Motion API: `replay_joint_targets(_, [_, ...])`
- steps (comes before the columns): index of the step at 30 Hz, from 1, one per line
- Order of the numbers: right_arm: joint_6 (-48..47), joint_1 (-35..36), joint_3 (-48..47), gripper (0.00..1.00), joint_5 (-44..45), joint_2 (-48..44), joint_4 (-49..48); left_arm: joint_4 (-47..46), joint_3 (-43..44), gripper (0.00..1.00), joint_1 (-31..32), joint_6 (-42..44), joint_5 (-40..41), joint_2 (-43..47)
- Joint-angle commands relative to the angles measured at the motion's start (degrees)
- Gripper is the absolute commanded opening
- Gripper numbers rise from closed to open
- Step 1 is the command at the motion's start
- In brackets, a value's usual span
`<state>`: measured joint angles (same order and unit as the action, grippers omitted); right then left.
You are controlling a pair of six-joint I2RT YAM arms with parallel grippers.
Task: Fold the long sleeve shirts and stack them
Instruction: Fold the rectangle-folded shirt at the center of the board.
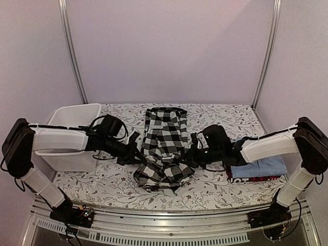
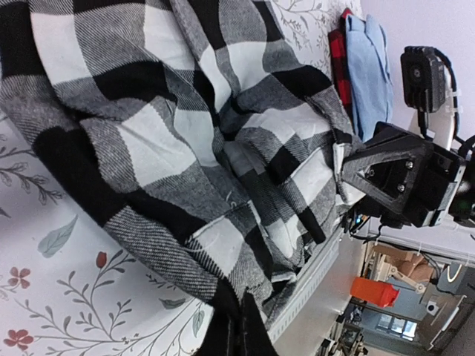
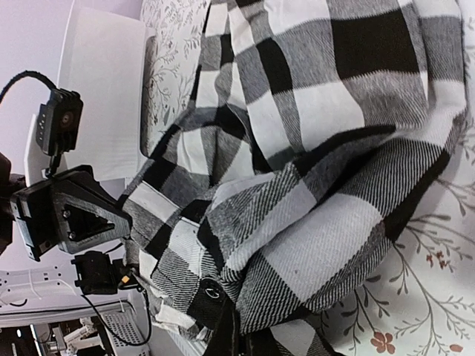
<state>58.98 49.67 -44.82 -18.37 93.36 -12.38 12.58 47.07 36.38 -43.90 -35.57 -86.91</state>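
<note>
Two grippers pinch the near end of a large black-and-white checked cloth shirt (image 1: 164,136) at the middle of the table.

The checked shirt lies lengthwise on the floral-printed tablecloth (image 1: 102,185), its far part flat and its near part bunched into loose folds. The left gripper (image 1: 137,154) has its fingers pressed together on the shirt's left edge. The right gripper (image 1: 191,155) pinches the right edge in the same way, and the crumpled cloth lies between the two. To the right, beside the right arm, a folded light blue collared shirt (image 1: 262,166) rests on top of a red-and-black shirt (image 1: 252,179), of which only the near edge shows. A white plastic tub (image 1: 72,115) stands at the far left of the table, behind the left arm.
</note>
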Motion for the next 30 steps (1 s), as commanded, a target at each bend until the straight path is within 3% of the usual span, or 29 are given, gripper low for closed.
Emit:
replay_joint_targets(1, [-1.31,-3.52,-4.05,0.00,-0.51,3.81,-0.95,-4.98,1.99,0.00,-3.77,-4.69,-3.51,-3.45])
replay_joint_targets(9, [-1.65,-9.00,-8.60,0.00,-0.21,13.18,-4.33,-12.66,4.73,0.00,-10.09,-10.51,0.06,-12.42])
replay_joint_targets(16, [-1.41,-10.02,-11.95,0.00,-0.67,18.91,-5.12,-15.26,8.39,0.00,-10.54,-10.40,1.37,-19.67])
replay_joint_targets(21, [-2.55,-10.12,-12.13,0.13,-0.16,18.10,-4.33,-13.54,8.95,0.00,-10.50,-9.17,3.33,-18.97])
replay_joint_targets(23, [-3.25,-10.12,-12.22,0.21,0.11,16.81,-3.43,-12.77,9.36,0.07,-10.48,-8.20,4.33,-18.15])
replay_joint_targets(26, [-4.55,-10.03,-11.94,0.32,0.30,14.54,-1.77,-9.18,9.96,0.25,-10.32,-6.52,5.65,-16.71])
replay_joint_targets(30, [-6.20,-9.80,-10.70,0.40,0.80,10.85,0.72,-5.92,10.26,0.44,-10.08,-3.61,7.09,-14.24])
